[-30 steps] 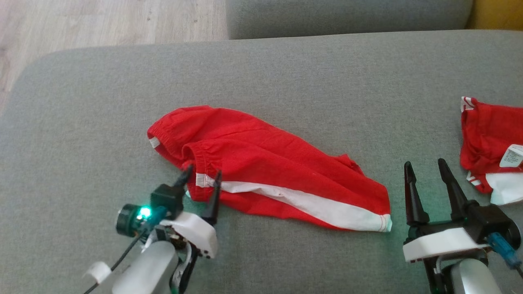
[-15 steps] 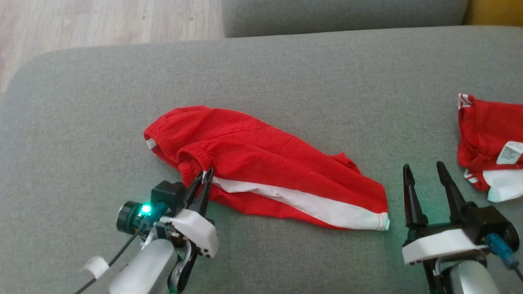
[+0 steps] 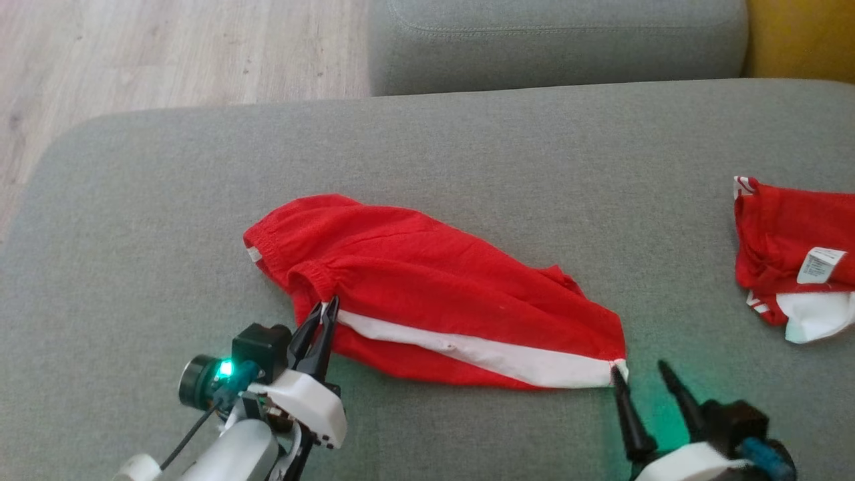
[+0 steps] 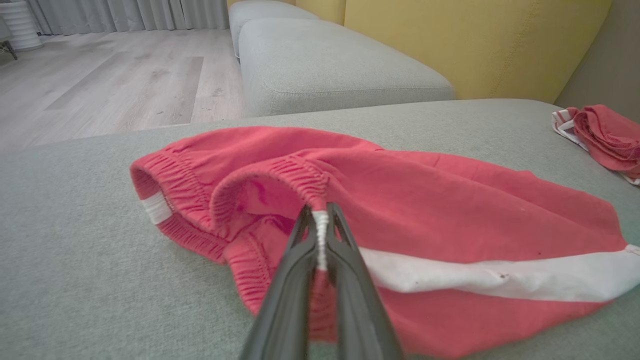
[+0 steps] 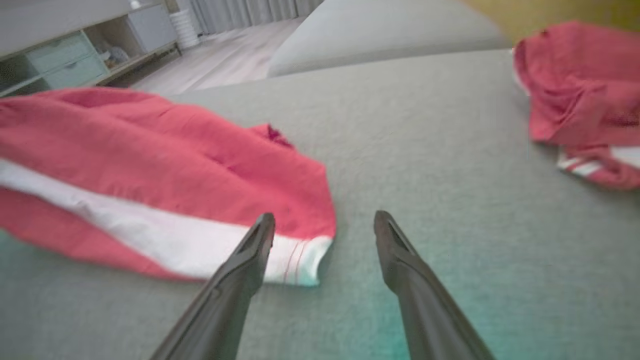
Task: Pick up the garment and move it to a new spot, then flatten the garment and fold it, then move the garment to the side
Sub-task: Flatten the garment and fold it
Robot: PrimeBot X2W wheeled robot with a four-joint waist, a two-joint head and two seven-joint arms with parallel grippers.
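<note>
Our left end effector clamped on red shorts, our right end effector spread wide beside their hem

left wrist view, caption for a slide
Left gripper shut on the waistband of red shorts lying on a grey couch.

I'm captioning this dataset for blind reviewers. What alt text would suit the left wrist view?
The left hand is shut on the waistband of red shorts, where their white side stripe ends. The shorts lie on a grey sofa cushion; a second red garment sits at far right.
</note>
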